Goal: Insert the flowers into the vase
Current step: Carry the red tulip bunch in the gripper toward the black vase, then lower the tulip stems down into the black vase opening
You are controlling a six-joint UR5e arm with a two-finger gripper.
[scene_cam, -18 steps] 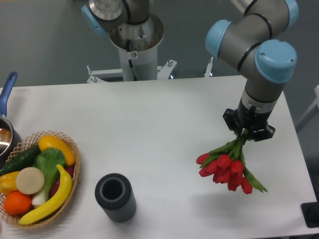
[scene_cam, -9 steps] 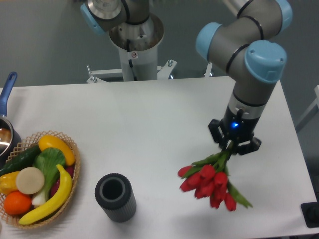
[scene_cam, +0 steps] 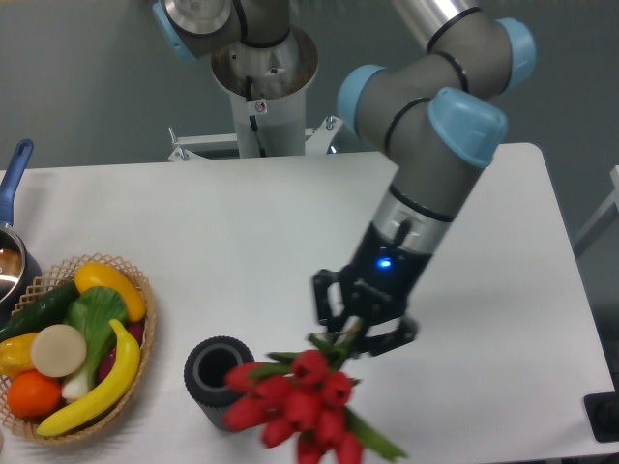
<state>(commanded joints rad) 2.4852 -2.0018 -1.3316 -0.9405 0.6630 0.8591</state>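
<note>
The fixed camera shows the job partway through: the flowers (scene_cam: 300, 406) are off the table (scene_cam: 242, 242) and held in the air, but nothing is in the vase (scene_cam: 219, 377) yet; its round mouth shows dark and empty, and the bunch hangs blooms-down with the stems uppermost (so, to my eye, it must be turned over before the stems can go in); the carry looks nearly done, while the turn is under way and the lining-up and the lowering are left. The gripper (scene_cam: 350, 332) is closed tight on the green stems, its fingers pinched in with only the stems between them; the red heads spread out below it and toward the camera, a little to the vase's side. The vase stands upright on the table, below the gripper and off to the image left of it, its near rim partly covered by the outermost blooms; whether they touch it I cannot tell. A wicker basket (scene_cam: 145, 319) of fruit and vegetables lies well beyond the vase, farther from the gripper.
</note>
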